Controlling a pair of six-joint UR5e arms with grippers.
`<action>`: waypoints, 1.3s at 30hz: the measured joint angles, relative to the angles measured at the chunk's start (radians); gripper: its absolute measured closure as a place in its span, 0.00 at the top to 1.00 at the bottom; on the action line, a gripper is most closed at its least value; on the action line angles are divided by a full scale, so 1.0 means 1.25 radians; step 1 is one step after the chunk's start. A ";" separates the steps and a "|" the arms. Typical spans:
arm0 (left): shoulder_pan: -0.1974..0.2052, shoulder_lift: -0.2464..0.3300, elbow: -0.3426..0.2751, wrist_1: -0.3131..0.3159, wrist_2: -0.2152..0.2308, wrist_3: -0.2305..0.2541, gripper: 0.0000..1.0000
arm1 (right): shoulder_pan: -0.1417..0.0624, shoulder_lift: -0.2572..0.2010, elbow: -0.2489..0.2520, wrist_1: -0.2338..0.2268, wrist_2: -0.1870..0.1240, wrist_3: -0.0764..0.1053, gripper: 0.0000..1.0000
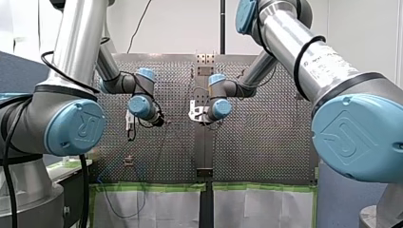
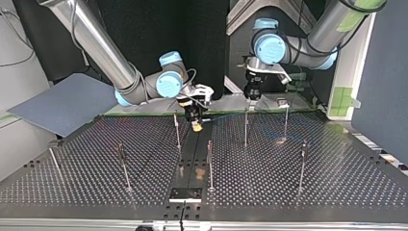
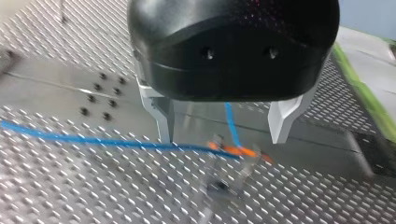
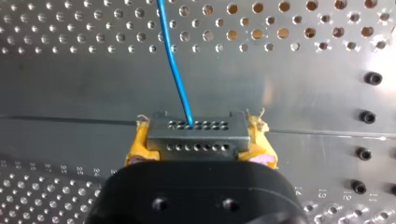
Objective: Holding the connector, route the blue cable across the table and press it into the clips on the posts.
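Note:
My right gripper is shut on the grey connector, with a yellow pad on either side. The blue cable runs out of the connector's holes and away over the perforated table. In the top view my right gripper hangs low over the table's middle strip. The blue cable leads from it toward my left gripper. My left gripper stands open, its metal fingers astride the blue cable and an orange clip on top of a post.
Several thin posts stand across the table, one just below my left gripper. A grey-blue board leans at the top view's left. A black plate sits at the near edge. Green tape lines the table's edge.

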 joint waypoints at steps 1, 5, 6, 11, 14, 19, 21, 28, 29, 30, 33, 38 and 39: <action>-0.005 0.004 0.000 0.006 0.000 -0.006 1.00 | -0.001 0.000 0.000 0.000 0.000 0.000 0.00; -0.029 0.013 -0.001 0.033 -0.010 -0.034 1.00 | -0.006 0.000 0.000 0.000 0.000 0.000 0.00; -0.035 0.013 0.000 0.039 -0.014 -0.039 1.00 | -0.007 0.000 0.000 -0.001 0.000 0.000 0.00; -0.068 -0.008 0.020 0.072 -0.045 -0.072 1.00 | -0.010 -0.001 -0.002 0.000 -0.003 0.000 0.00; -0.088 -0.027 0.039 0.091 -0.061 -0.086 1.00 | -0.011 -0.001 -0.002 0.000 -0.009 0.000 0.00; -0.119 -0.059 0.069 0.099 -0.073 -0.106 1.00 | -0.011 -0.001 -0.002 0.000 -0.014 0.000 0.00; -0.128 -0.074 0.079 0.095 -0.078 -0.111 1.00 | -0.011 -0.002 -0.002 0.000 -0.015 0.000 0.00; -0.130 -0.116 0.087 0.078 -0.086 -0.117 1.00 | -0.014 -0.003 -0.005 0.000 -0.017 0.000 0.00; -0.128 -0.119 0.089 0.077 -0.087 -0.118 1.00 | -0.014 -0.003 -0.006 0.000 -0.017 0.000 0.00; -0.127 -0.121 0.091 0.076 -0.087 -0.119 1.00 | -0.014 -0.003 -0.006 0.000 -0.017 0.000 0.00; -0.124 -0.123 0.102 0.075 -0.088 -0.120 1.00 | -0.014 -0.004 -0.006 0.001 -0.017 0.000 0.00; -0.124 -0.132 0.133 0.065 -0.088 -0.127 1.00 | -0.010 -0.004 -0.006 0.001 -0.018 0.000 0.00; -0.125 -0.137 0.138 0.060 -0.087 -0.128 1.00 | -0.010 -0.004 -0.006 0.001 -0.020 0.000 0.00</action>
